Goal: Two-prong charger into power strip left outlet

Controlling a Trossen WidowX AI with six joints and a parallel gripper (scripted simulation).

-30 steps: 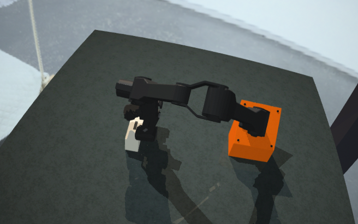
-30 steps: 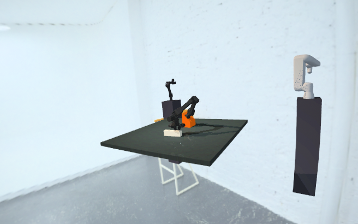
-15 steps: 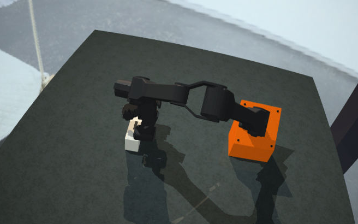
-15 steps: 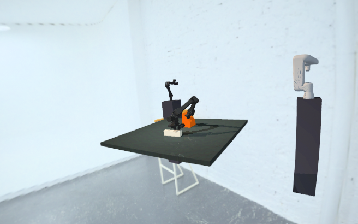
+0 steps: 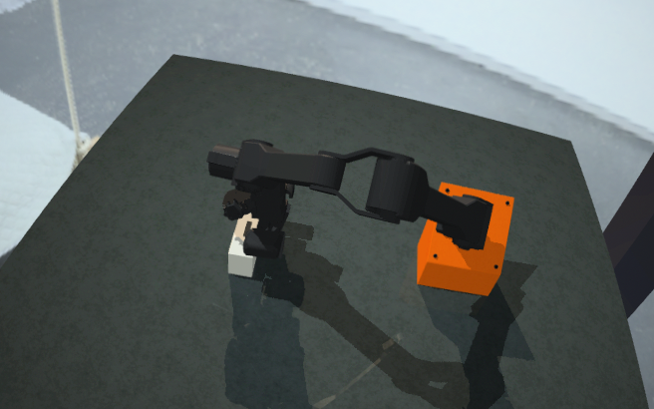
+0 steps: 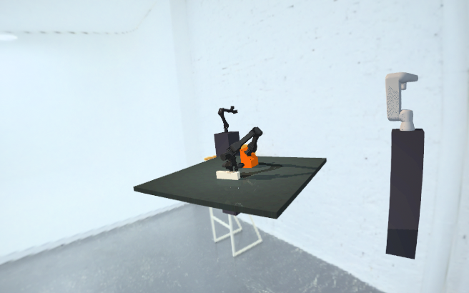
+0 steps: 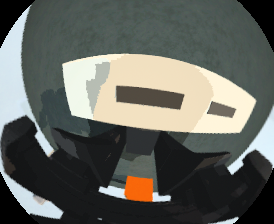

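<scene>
The white power strip (image 5: pixel 241 263) (image 6: pixel 225 176) (image 7: pixel 195 100) lies on the dark table, long side across the wrist view. Its top shows a larger dark slot (image 7: pixel 149 98) and a smaller dark slot (image 7: pixel 221 109) to the right. My gripper (image 7: pixel 142 125) (image 6: pixel 233 169) points down at the strip's near long edge in the wrist view, shut on the dark charger (image 7: pixel 139 143). The charger's top end overlaps that edge in the picture, below the larger slot. Its prongs are hidden, and its exact height and contact with the strip cannot be told.
The orange base block (image 5: pixel 459 278) (image 6: pixel 248 161) (image 7: pixel 139 189) carries my arm, to the right of the strip in the top view. The dark table (image 5: pixel 116 304) (image 6: pixel 192 191) ends well beyond both. Another dark arm (image 6: pixel 223 116) and a white arm (image 6: pixel 392 98) stand on pedestals off the table.
</scene>
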